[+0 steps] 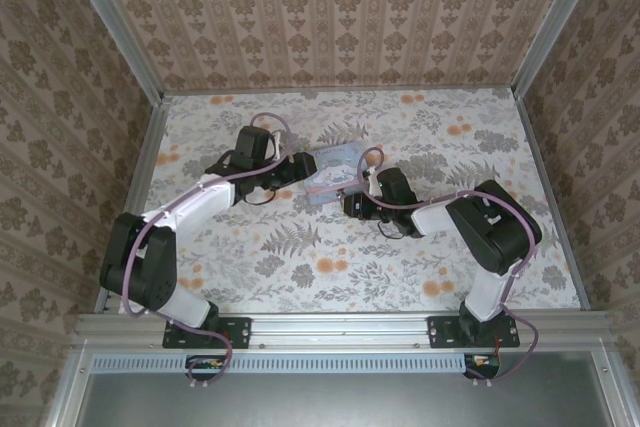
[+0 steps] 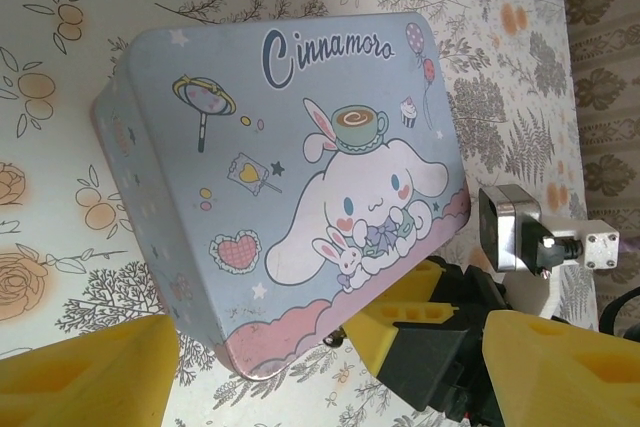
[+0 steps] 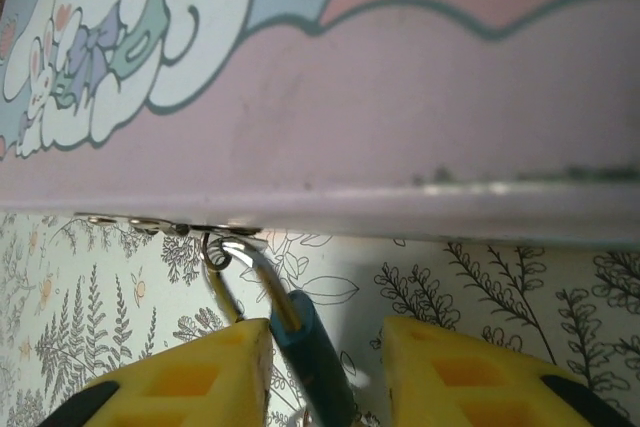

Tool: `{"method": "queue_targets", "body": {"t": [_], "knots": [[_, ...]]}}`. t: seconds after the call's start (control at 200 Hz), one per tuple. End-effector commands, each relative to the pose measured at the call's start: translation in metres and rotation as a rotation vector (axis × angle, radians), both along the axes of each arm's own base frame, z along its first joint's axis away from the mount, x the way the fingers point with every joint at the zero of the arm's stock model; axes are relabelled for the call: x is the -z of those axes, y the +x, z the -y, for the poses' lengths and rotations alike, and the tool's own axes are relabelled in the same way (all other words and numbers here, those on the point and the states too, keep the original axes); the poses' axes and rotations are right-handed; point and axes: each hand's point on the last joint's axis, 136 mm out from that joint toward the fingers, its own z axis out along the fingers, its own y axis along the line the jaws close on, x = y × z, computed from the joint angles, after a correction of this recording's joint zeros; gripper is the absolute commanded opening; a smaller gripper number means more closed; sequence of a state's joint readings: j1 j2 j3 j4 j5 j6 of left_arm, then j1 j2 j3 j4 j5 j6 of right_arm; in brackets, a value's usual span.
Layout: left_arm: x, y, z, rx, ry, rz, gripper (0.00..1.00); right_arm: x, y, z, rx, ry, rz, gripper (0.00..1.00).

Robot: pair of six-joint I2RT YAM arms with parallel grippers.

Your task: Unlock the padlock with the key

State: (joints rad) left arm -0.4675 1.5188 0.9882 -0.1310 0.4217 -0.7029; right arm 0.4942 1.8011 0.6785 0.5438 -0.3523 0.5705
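On the left, my left gripper point(image 2: 335, 325) could bump the tin point(image 2: 270, 147) if I push it forward. The tin's near corner sits just ahead of its fingers. A bumped tin would slide on the flowery table point(image 2: 60, 247) and drag the padlock along with it.

In the middle, the padlock point(image 3: 312, 362) hangs by its thin shackle point(image 3: 268, 279) from a little loop point(image 3: 215, 253) at the edge of the tin. It is tiny and it can swing, so it could twist or slip out when I squeeze.

On the right, my right gripper point(image 3: 328, 335) could pinch crooked, because the padlock is not in the middle of its fingers. It could also pull too hard and tip the tin, or bend the thin shackle. I think the grab must be soft and straight.

Now the tools. The left gripper's fingers are spread wide. They hold nothing and touch nothing. The tin's corner just lies in front of the gap.

The right gripper's fingers stand partly apart, with the padlock's blue-green body between them. The body is right up against one finger, and I cannot tell if they touch. There is a clear gap to the other finger, so it is not pinched yet. A thin metal bit point(image 3: 226, 297) hangs beside the shackle. I cannot tell if that is the key.
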Motion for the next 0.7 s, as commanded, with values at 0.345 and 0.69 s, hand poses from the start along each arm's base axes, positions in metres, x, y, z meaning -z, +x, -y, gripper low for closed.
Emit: {"method": "queue_targets", "body": {"t": [0.345, 0.69], "knots": [[-0.003, 0.018, -0.005, 0.049, 0.098, 0.041, 0.80, 0.015, -0.012, 0.007, 0.014, -0.029, -0.055, 0.00], [0.029, 0.005, 0.022, 0.230, 0.542, 0.111, 0.79, 0.020, -0.014, 0.021, 0.103, -0.058, -0.099, 0.00]]}}
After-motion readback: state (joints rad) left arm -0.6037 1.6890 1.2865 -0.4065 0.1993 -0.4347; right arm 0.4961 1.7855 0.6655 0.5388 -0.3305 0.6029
